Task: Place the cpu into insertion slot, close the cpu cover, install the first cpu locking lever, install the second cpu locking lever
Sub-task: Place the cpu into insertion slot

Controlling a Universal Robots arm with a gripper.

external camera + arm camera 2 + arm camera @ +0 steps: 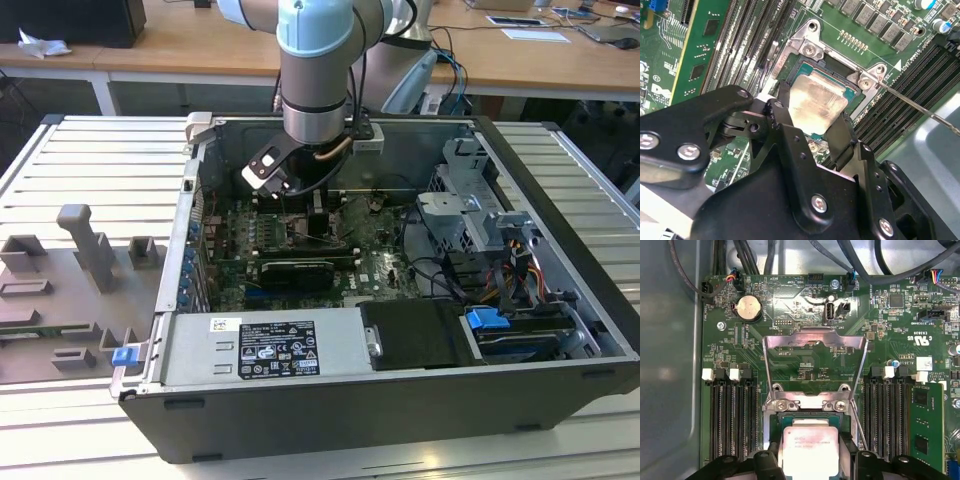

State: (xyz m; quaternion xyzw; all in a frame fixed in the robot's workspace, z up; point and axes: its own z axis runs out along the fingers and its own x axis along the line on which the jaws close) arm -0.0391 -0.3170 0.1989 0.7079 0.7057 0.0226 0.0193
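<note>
Cpu point(817, 105), pale silvery with faint print on top, sits over the insertion slot point(802, 70), clamped at opposite edges by the gripper point(814, 111). In the first wrist view the cpu cover point(815, 339) stands raised behind it. The exterior view shows a white printed label point(275, 348) on the open computer case point(350, 425).

Tiny white lettering on the motherboard point(790, 295) and a sticker point(276, 349), nothing legible.

Matt metal cpu point(817, 102) (smudged top).
</note>
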